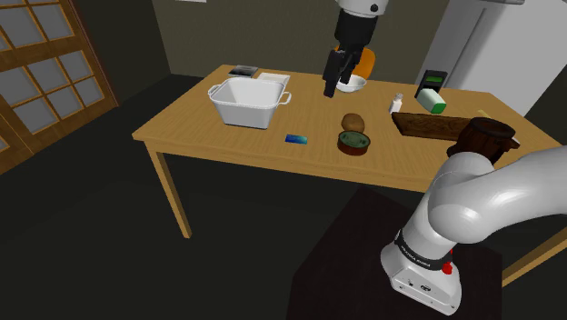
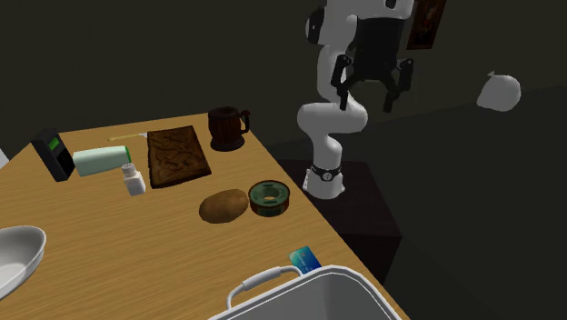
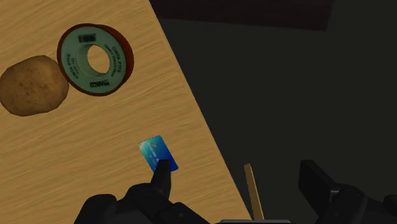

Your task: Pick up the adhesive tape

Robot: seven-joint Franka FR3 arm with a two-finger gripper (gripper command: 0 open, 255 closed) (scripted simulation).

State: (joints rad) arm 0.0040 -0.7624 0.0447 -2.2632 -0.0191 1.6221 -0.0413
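Observation:
The adhesive tape (image 1: 353, 141) (image 2: 269, 196) (image 3: 95, 59) is a flat roll with a green-and-white face and a reddish-brown rim. It lies on the wooden table (image 1: 200, 118) near the front edge, right beside a brown potato (image 3: 32, 84). My black gripper (image 1: 336, 82) (image 2: 368, 91) (image 3: 238, 184) hangs high above the table, open and with nothing between its fingers. In the wrist view the tape sits well ahead of the fingers and off to one side, while the gap between them looks down past the table edge at the dark floor.
A blue card (image 3: 158, 153) (image 1: 295, 139) lies near the table edge. A white basin (image 1: 248, 100), a white bowl (image 1: 351, 85), a small white bottle (image 1: 396, 104), a brown board (image 1: 436, 125) and a dark mug (image 1: 486, 136) stand around.

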